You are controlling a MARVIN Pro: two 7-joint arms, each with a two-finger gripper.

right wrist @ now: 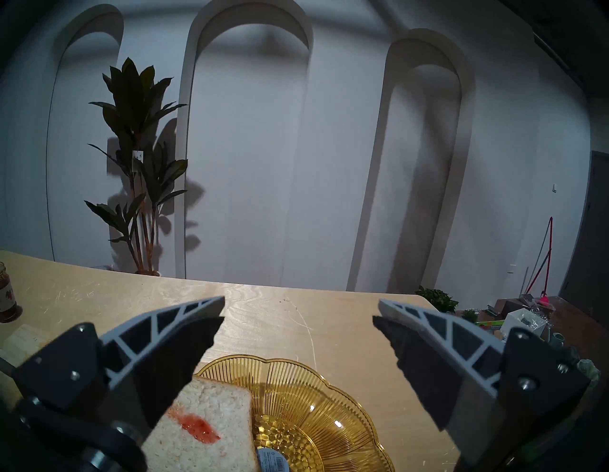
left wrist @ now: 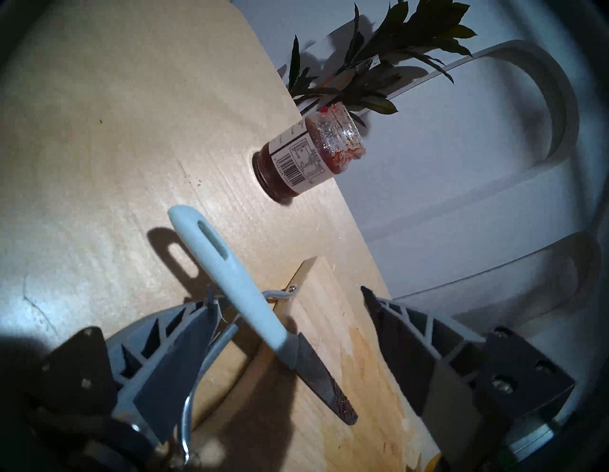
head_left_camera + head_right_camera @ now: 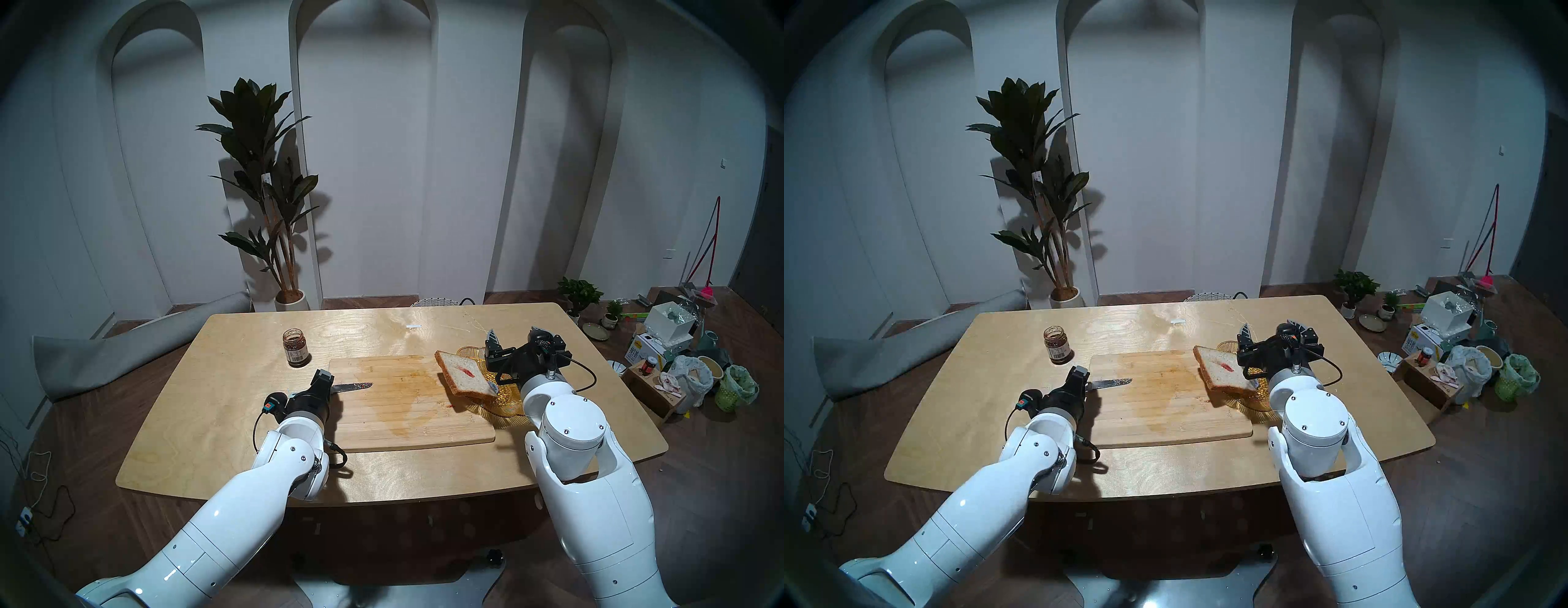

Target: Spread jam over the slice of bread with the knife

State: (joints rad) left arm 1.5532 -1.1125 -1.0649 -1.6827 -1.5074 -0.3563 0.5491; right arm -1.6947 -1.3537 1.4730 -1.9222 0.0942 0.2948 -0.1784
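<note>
The knife (image 2: 260, 316) is lying crosswise between the fingers of my left claw (image 2: 287, 292) — they are standing wide apart, gripping nothing — its blade pointing right across the cutting board (image 3: 415, 407) toward the slice of bread (image 3: 464, 375), which is leaning on the amber dish (image 3: 507, 399) below my right claw (image 1: 298, 313), also gaping.

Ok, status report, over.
Left gripper open around knife. Right gripper open above slice of bread. Bread tilted on amber dish, one jam smear. Nothing blocking.
</note>
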